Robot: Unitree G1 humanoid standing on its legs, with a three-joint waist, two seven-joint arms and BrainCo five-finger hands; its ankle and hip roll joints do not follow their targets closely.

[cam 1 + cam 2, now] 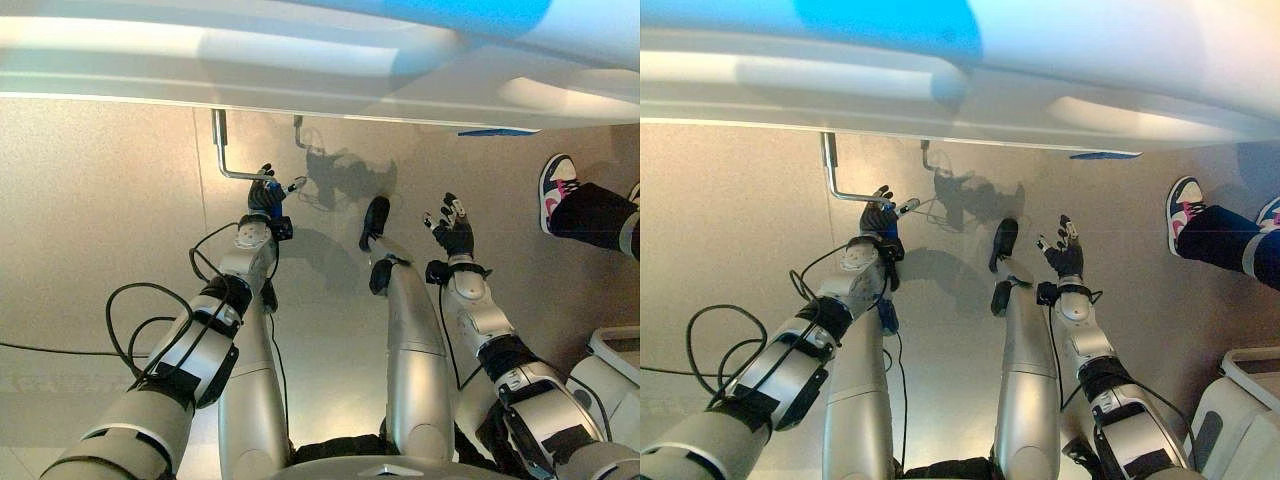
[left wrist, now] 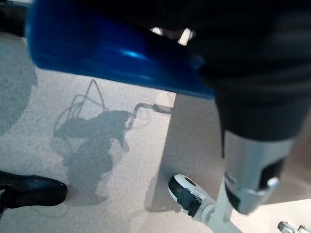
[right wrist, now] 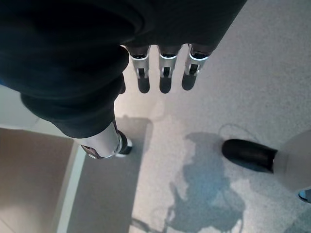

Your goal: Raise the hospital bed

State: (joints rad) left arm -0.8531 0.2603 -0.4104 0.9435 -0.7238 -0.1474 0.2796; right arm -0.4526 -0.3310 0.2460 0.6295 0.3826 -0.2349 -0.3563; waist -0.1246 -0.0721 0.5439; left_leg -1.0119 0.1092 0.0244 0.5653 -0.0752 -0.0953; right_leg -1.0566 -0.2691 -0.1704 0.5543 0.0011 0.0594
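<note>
Hospital bed (image 1: 300, 60): white moulded footboard runs along the far edge of the view, smooth hard plastic with rounded contours, a blue patch near its upper edge. Big and heavy; it won't be lifted by hand, it goes up through the crank.

Floor (image 1: 90, 220): pale speckled sheet, matte, one seam line running away from the bed.

Person's leg and sneaker (image 1: 585, 205): off by the robot's right side, dark trouser, white shoe with pink trim, well clear of both arms.

Crank handle (image 1: 228, 160): thin steel rod dropping from under the footboard, bent at a right angle into a short horizontal grip. Shiny, round, rigid. Likely slippery against the fingertips; judged best held on the horizontal grip end, wrapped fully, and turned in circles. The crank's shadow lies on the floor just beside it, nearer the bed's middle.

Left hand (image 1: 266, 192): at the free end of the crank's grip, dark-tipped fingers open, not curled round it, as far as the head views show.

Right hand (image 1: 452, 228): hanging free over bare floor, well apart from the crank, fingers spread and straight, holding nothing; its wrist view shows the fingers (image 3: 165, 73) extended in a row.

Castor (image 2: 187, 194): white with a dark wheel, at the foot of a bed leg.
</note>
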